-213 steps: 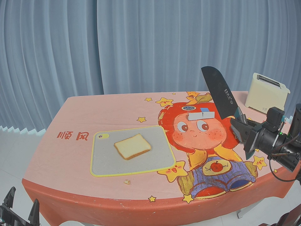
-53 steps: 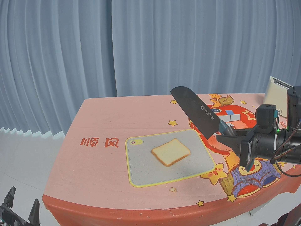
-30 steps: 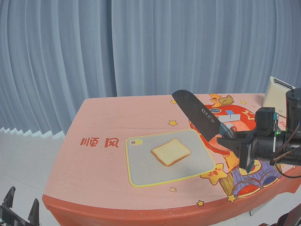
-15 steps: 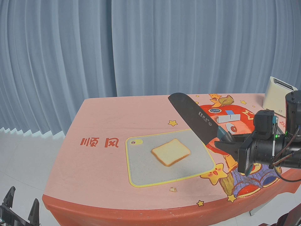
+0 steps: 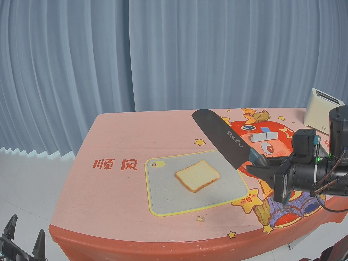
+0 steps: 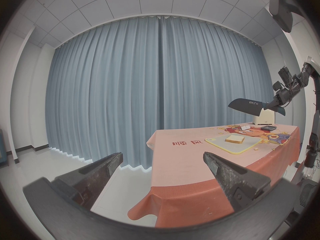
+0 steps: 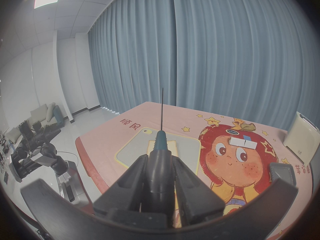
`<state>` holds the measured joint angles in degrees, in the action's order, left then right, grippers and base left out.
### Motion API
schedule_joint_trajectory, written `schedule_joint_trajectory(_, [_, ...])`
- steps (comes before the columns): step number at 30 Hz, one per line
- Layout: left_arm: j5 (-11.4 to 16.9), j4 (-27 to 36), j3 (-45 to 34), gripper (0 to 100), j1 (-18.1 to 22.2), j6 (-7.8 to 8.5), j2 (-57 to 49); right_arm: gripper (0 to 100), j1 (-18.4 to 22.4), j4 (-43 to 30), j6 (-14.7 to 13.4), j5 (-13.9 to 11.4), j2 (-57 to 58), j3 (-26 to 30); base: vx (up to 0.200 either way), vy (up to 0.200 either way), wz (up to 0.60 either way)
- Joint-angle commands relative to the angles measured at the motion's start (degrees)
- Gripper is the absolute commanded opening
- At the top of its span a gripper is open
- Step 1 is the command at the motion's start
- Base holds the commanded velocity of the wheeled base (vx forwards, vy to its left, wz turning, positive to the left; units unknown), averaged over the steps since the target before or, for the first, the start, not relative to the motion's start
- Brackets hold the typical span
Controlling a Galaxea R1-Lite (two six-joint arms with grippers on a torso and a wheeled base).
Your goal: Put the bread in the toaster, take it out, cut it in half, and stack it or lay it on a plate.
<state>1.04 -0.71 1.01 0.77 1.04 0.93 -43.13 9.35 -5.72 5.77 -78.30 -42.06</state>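
I judge toasting done: the bread (image 5: 197,175) lies whole on the board (image 5: 166,193), my right gripper (image 5: 259,165) pinches the knife (image 5: 221,136) raised nearby, so cutting and plating remain.

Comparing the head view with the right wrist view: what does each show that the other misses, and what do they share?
Head view adds: the broad black side of the knife and a crumb on the tablecloth in front of the cutting board. Right wrist view adds: a dark square plate near the toaster and a sofa across the room. Shared: the uncut bread on the board, the toaster, and the right gripper shut on the knife handle.
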Motion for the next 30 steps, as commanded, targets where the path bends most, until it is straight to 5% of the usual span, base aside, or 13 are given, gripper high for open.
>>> schedule_joint_trajectory(1, [0.0,-0.3,-1.0,100,0.0,0.02,-0.9,0,-0.6,-0.1,0.0,0.0,-0.1,0.0,0.000,0.000,0.00])
schedule_joint_trajectory(24, [0.0,-1.0,-1.0,100,0.0,-0.16,-0.9,0,-0.6,0.3,0.0,0.1,-0.1,0.4,0.000,0.000,0.00])
schedule_joint_trajectory(30, [1.0,-10.0,-1.0,100,0.0,-0.16,-0.9,0,-0.6,0.2,0.0,0.1,0.0,0.5,0.000,0.000,0.00])
